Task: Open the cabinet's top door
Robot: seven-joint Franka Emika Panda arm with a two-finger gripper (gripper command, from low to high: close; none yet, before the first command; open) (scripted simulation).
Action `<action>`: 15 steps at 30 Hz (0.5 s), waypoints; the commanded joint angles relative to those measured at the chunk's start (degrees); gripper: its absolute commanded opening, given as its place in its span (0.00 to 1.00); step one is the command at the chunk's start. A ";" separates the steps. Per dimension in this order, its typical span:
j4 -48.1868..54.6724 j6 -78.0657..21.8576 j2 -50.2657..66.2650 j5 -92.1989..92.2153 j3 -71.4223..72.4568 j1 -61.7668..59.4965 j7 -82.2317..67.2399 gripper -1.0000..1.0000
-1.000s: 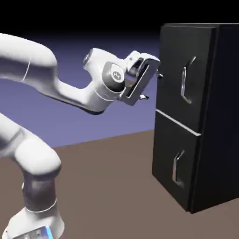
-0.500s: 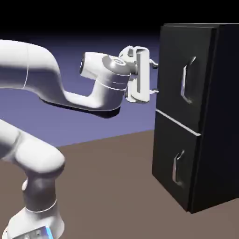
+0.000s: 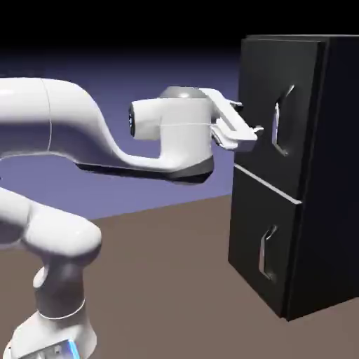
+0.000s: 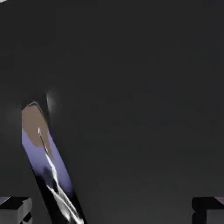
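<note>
The cabinet [image 3: 329, 175] is a tall glossy black box at the exterior view's right. Its top door [image 3: 261, 84] is shut and carries a curved grey handle [image 3: 280, 127]. My gripper [image 3: 249, 123] points at this door, its tips close to the panel and just left of the handle. In the hand view the black top door [image 4: 131, 96] fills the picture. The shiny handle [image 4: 48, 166] runs slantwise at the lower left. My gripper [image 4: 112, 212] is open, with one fingertip in each bottom corner, and nothing is held.
Below the top door sits the shorter bottom door [image 3: 259, 231] with a straighter grey handle [image 3: 266, 252], also shut. The brown table [image 3: 161, 280] stretches between my base and the cabinet. My forearm [image 3: 63, 126] reaches across at the height of the top door.
The hand has rolled at the wrist and moved right, closer to the top door's handle. The jaws stayed open and the cabinet doors have not moved.
</note>
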 commanded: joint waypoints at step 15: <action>7.57 -3.78 3.22 -14.47 -9.11 11.83 -3.83 0.00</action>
